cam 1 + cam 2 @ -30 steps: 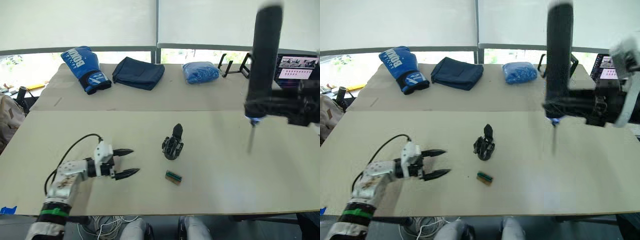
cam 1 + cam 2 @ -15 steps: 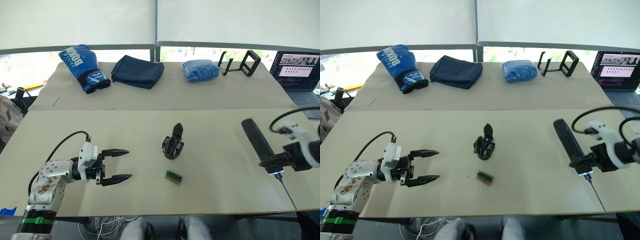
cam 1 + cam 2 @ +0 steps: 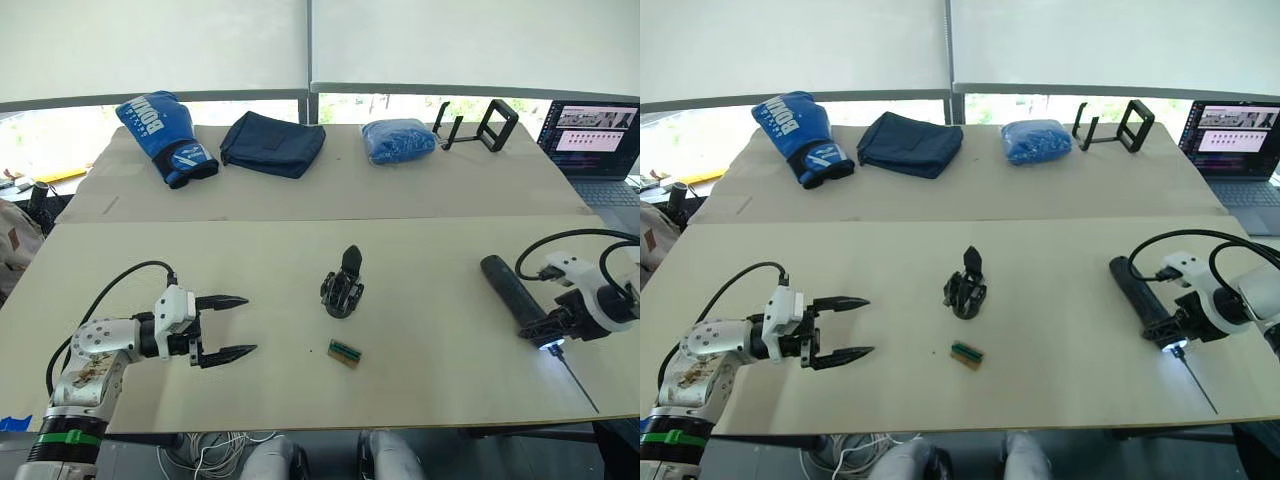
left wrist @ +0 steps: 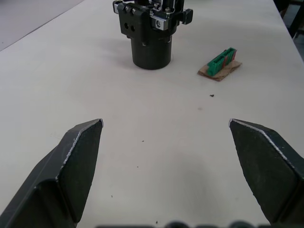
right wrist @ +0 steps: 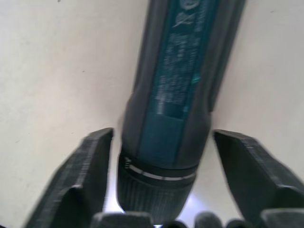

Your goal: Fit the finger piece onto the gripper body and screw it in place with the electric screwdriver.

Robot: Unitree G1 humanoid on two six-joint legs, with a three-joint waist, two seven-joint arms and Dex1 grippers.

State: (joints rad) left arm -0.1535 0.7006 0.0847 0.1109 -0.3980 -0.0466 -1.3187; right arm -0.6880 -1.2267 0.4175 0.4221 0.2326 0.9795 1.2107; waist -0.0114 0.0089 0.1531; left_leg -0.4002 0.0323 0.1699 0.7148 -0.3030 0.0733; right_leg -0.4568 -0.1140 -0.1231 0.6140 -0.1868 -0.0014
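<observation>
Electric screwdriver [image 3: 1142, 295] lying flat at the table's [image 3: 1040, 390] right side, bit toward the near edge, lit tip glowing. Straddled by the right gripper [image 5: 161, 142], fingers spread wide, apparently clear of the barrel. Left gripper [image 3: 228, 326] splayed wide over bare tabletop, grasping nothing. Small green-and-brown block [image 3: 345, 352] near centre. Just beyond, gripper body [image 3: 342, 284] standing upright. Farther back: boxing glove [image 3: 165, 136], folded navy cloth [image 3: 272, 143], blue bundle [image 3: 400, 140].
</observation>
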